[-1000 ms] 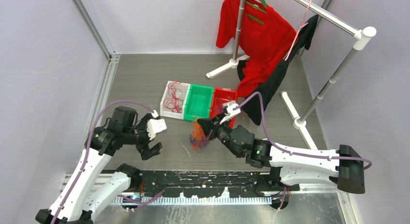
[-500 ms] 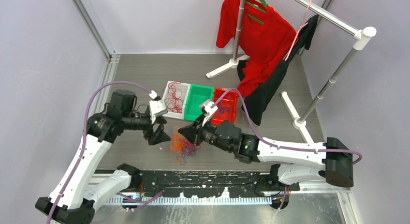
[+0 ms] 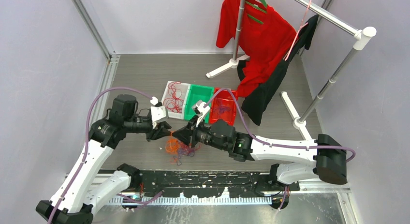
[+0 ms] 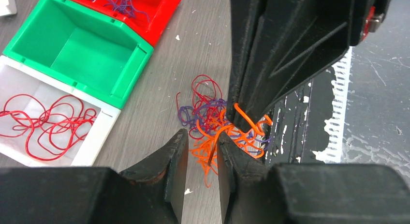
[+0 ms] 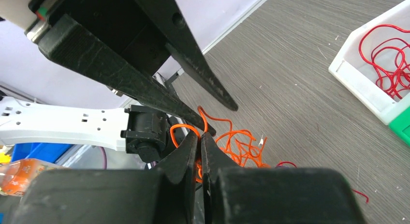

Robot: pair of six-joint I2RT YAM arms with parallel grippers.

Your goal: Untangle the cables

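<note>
The cables (image 3: 178, 147) bunch in a tangle near the counter's (image 3: 145, 74) near edge. The right tool (image 5: 199, 137) is clenched on the cables, pinching orange strands. The left tool (image 4: 200, 137) is closing, its fingers astride an orange loop.

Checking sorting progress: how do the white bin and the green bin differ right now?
The white bin holds loose red wire loops; the green bin is empty. The white bin sits at the row's end, the green bin in its middle. Both are open-topped, side by side.
</note>
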